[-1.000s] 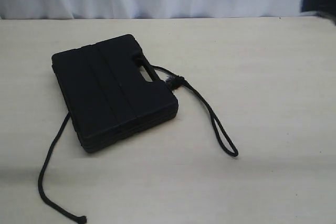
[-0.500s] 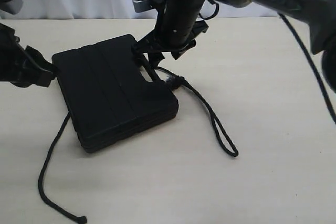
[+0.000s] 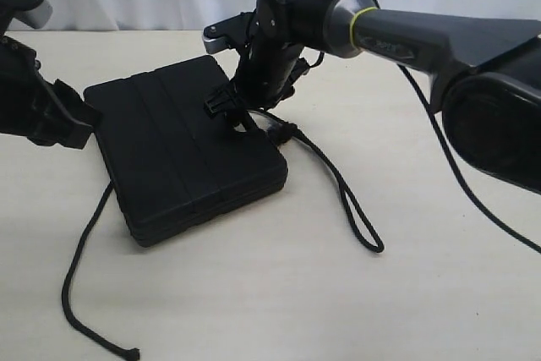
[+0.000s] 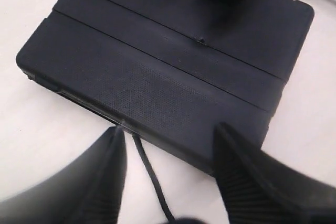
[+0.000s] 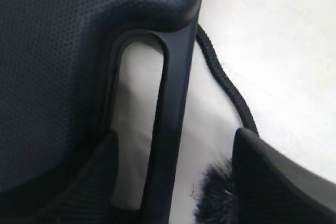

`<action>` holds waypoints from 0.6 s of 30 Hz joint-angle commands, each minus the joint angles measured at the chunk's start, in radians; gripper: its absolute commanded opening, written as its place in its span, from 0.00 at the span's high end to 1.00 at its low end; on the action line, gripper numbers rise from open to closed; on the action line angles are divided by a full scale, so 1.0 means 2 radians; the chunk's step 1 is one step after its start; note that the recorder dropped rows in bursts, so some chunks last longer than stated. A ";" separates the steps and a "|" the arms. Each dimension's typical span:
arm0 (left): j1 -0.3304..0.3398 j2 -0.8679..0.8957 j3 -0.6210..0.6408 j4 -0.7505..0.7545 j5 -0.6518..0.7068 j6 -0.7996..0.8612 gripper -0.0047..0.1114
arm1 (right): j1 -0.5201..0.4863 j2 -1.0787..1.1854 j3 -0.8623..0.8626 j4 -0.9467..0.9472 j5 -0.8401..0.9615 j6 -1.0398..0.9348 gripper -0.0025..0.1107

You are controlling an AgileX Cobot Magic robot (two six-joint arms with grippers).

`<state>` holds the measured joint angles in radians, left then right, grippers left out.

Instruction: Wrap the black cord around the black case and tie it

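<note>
black case (image 3: pixel 186 154) lies left of the table's (image 3: pixel 439 293) middle, black cord (image 3: pixel 347 196) partly hidden under it.
right gripper (image 5: pixel 176 135) spread astride the handle (image 5: pixel 176 77); left gripper (image 4: pixel 169 129) spread at the case's left edge, blurred up close.

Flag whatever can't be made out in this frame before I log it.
- Exterior view: the black cord runs under the black case, which hides its path beneath.
- Exterior view: the right tool covers part of the handle slot. Whether it touches the case cannot be told.
- Right wrist view: the frayed cord end is blurred and cut off by the frame edge.
- Exterior view: the left tool reads as one dark mass, so its tips are indistinct.
</note>
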<state>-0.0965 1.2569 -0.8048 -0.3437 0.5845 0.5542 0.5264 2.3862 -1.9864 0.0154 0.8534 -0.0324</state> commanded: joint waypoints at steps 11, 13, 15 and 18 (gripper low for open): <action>-0.005 0.006 -0.003 0.001 -0.009 0.003 0.54 | -0.001 0.007 0.000 -0.002 -0.008 0.060 0.94; -0.005 0.006 -0.003 0.001 -0.009 0.003 0.54 | -0.001 0.001 0.000 -0.002 0.001 0.073 0.94; -0.005 0.006 -0.003 0.001 -0.010 0.003 0.54 | -0.001 -0.009 0.000 -0.002 0.010 0.084 0.94; -0.005 0.006 -0.003 0.001 -0.010 0.003 0.54 | -0.001 -0.029 0.000 -0.002 0.027 0.092 0.94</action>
<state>-0.0965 1.2657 -0.8048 -0.3421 0.5778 0.5547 0.5287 2.3865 -1.9844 0.0236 0.8844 0.1283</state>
